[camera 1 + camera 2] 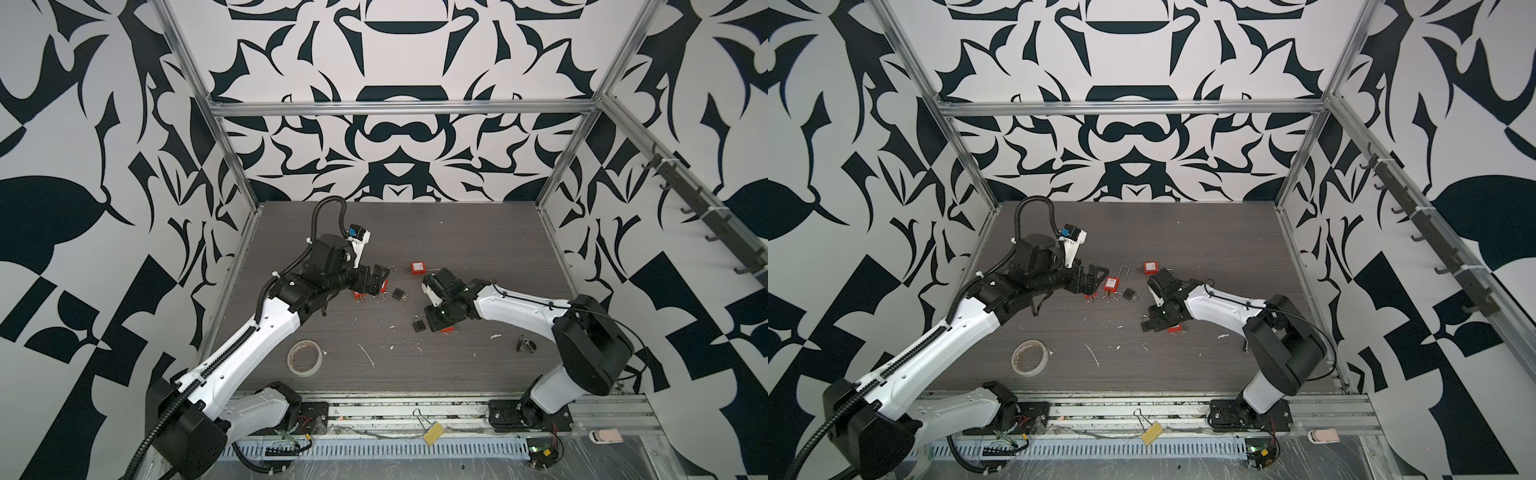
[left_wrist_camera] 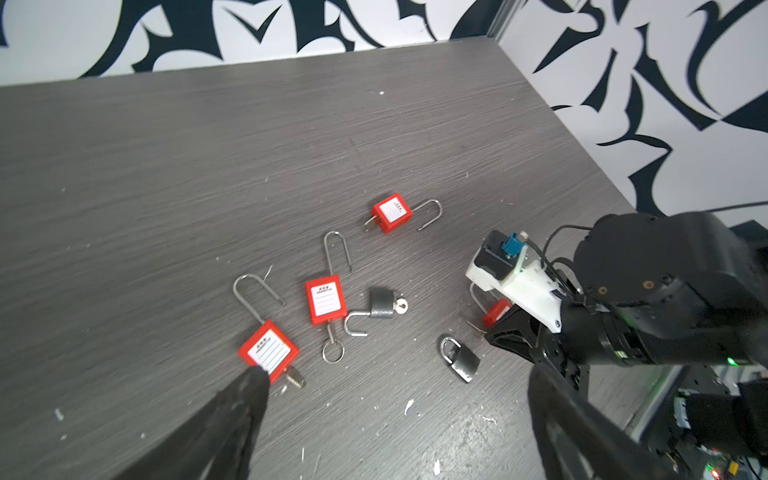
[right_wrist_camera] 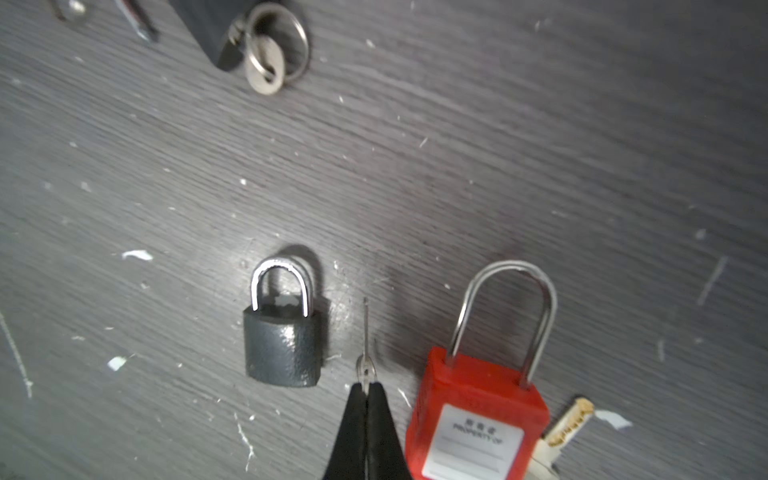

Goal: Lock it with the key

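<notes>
**Right end effector (image 3: 365, 392) pinches a key (image 3: 365, 332) beside the shut grey padlock (image 3: 282, 345)**

The right end effector is pressed narrow on the thin key, whose blade juts out past the fingertips; the key sits between the small grey padlock and a red padlock (image 3: 478, 415), near both and touching neither. The grey padlock lies flat on the tabletop (image 1: 457, 232) with its shackle seated in the body; the red padlock's shackle is seated too, and a brass key (image 3: 567, 419) sticks out at its base. In both top views this pair lies right of the tabletop's middle, under the right arm's wrist.

The left end effector (image 2: 395, 374) is spread wide and holds nothing; one finger (image 2: 245, 399) overlaps the corner of a second red padlock (image 2: 269, 351) in the left wrist view, though contact cannot be told; that lock's shackle is out of the body at one end. Beside it lies a third red padlock (image 2: 325, 300) with a key ring at its base, and just beside that an open grey padlock (image 2: 381, 305), shackle swung out and a key in its base; a fourth red padlock (image 2: 391, 212) lies nearer the back wall, its shackle also open. A tape roll (image 1: 305, 357) rests near the front left, well apart from the locks.
</notes>
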